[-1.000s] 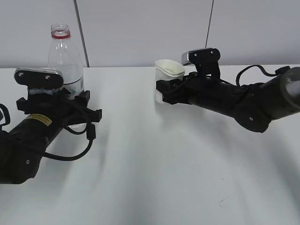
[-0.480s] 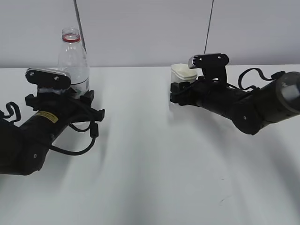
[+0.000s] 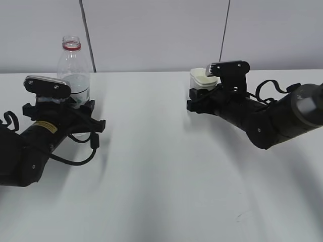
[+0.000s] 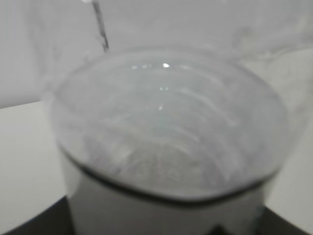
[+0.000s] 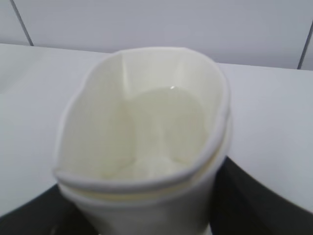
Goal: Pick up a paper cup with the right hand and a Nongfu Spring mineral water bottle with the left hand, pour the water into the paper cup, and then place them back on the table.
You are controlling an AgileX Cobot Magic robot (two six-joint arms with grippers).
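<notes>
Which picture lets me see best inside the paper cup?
The right wrist view: it looks at a slant into the paper cup, showing its squeezed rim and water at the bottom. The exterior view shows only the cup's top, small and far, behind the right gripper. The left wrist view shows none.

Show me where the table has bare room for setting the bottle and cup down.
Bare table spans the wide middle between left hand with the bottle and right hand with the paper cup, plus the front. Crowded only around each arm.
</notes>
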